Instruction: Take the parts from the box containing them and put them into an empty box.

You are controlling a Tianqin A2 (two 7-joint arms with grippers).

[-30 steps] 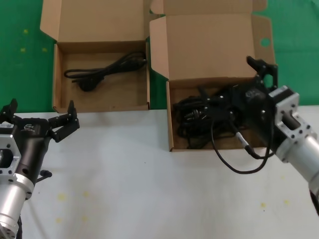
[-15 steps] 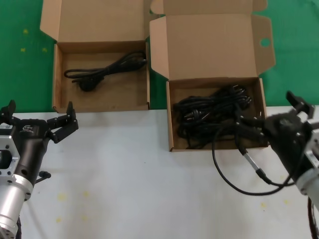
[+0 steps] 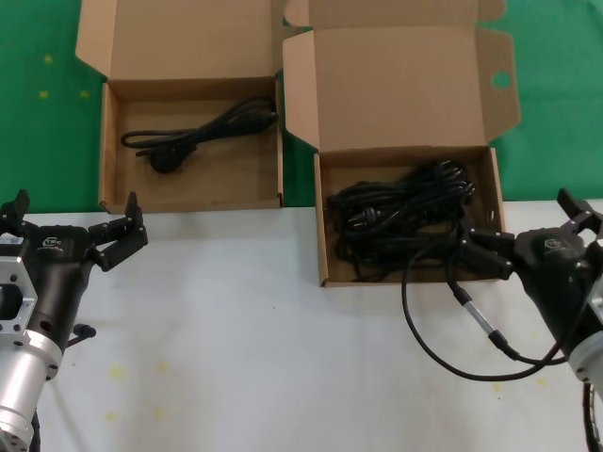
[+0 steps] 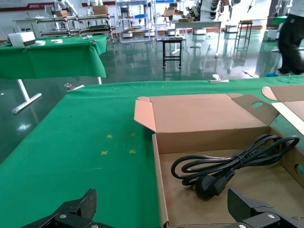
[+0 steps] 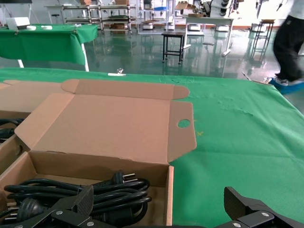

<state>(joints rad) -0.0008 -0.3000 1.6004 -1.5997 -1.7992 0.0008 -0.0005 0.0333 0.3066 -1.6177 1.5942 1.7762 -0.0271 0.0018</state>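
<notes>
The tall-lidded cardboard box [image 3: 405,85] with a round hole [image 3: 500,81] in its tab stands at the right and holds a pile of black power cables [image 3: 396,221]. The similar box [image 3: 105,141] at the left holds one black power cable [image 3: 188,137]. My right gripper [image 3: 532,231] is open and empty, beside the tall-lidded box's front right corner. Its wrist view shows that box [image 5: 109,128], the cables [image 5: 80,192] and the gripper [image 5: 159,213]. My left gripper [image 3: 75,215] is open and empty at the front left. Its wrist view [image 4: 164,213] faces the left box [image 4: 199,118] and its cable [image 4: 228,164].
A thin black lead with a grey plug [image 3: 476,315] loops over the white table [image 3: 245,339] in front of the tall-lidded box and runs toward my right arm. Green cloth [image 3: 38,85] covers the surface behind and beside both boxes.
My right gripper has drawn back out of the cable box toward the front right, empty, with the looping lead trailing along. The left arm has not moved.
</notes>
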